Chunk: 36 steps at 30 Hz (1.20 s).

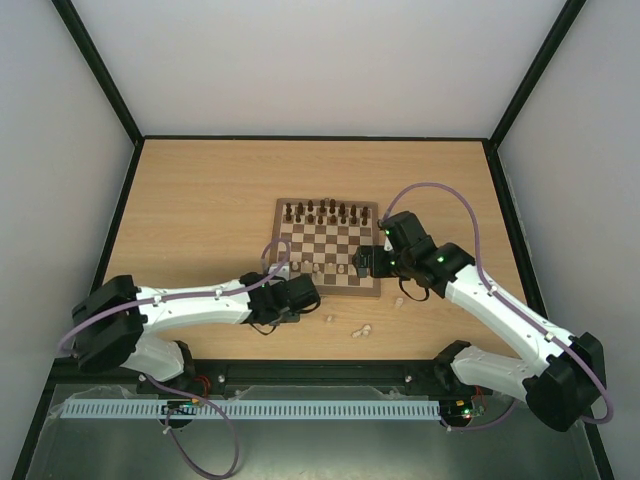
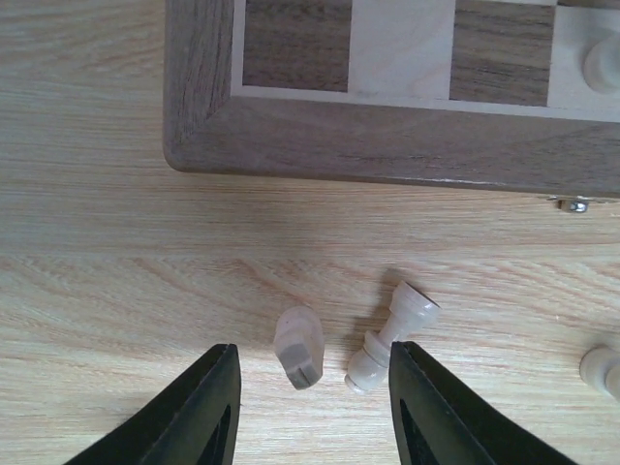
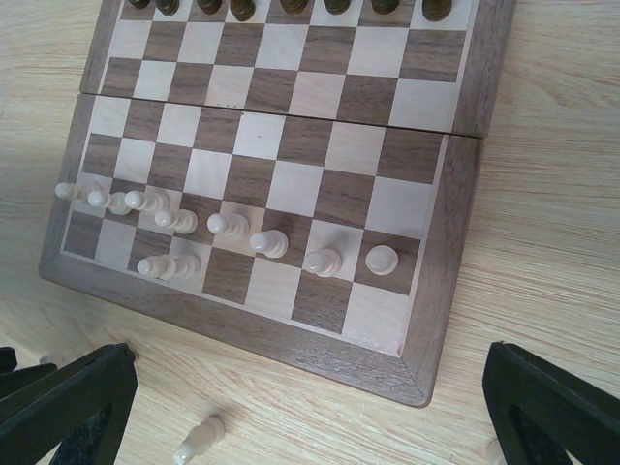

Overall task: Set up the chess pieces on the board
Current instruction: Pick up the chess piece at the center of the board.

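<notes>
Left end effector [image 1: 308, 297] sat beside the board [image 1: 330, 250] from above, its camera showed it spread apart around two fallen chess pieces [image 2: 392, 339] on the bench [image 2: 116, 271], likely light and rolly, best pinched mid-body, and the right end effector [image 3: 310, 358], also apart, faced the board's pale row.

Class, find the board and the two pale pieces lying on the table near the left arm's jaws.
board [image 2: 387, 145]: left wrist view, on its brown border.
slim pale piece [image 2: 391, 337]: left wrist view, on its stem.
stubby pale piece [image 2: 297, 347]: left wrist view, on its side.
</notes>
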Each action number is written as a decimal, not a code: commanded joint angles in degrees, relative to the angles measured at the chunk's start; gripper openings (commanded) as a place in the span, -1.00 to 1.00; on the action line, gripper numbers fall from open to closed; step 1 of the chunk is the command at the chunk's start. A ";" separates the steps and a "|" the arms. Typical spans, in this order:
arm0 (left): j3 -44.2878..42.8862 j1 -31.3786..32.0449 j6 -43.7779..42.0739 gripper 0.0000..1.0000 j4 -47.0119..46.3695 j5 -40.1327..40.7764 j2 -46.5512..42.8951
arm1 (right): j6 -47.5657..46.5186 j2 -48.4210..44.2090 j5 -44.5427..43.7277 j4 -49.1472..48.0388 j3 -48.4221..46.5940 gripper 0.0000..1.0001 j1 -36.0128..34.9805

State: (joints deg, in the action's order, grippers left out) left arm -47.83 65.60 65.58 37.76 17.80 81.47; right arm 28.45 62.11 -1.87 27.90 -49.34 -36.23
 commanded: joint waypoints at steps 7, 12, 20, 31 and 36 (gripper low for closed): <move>-0.60 0.69 1.30 -0.34 -1.15 0.00 2.49 | -0.78 -1.19 1.08 0.00 1.06 0.97 0.10; -0.21 0.79 1.52 -0.36 -0.92 -0.18 3.24 | -0.85 -1.12 1.32 -0.09 1.09 0.97 0.12; 0.13 0.67 1.81 -0.36 -0.80 0.36 3.98 | -0.87 -1.12 1.43 -0.13 1.24 0.97 0.11; 0.37 0.68 1.93 -0.47 -0.61 0.39 4.66 | -0.85 -1.07 1.60 -0.27 1.43 0.97 0.11; 0.54 0.67 1.89 -0.66 -0.40 0.48 4.60 | -0.87 -1.11 1.56 -0.31 1.42 0.97 0.12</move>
State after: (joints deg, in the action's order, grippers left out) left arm -47.81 65.98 67.16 36.12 17.61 85.65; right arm 28.42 61.87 -0.80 27.07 -48.86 -36.23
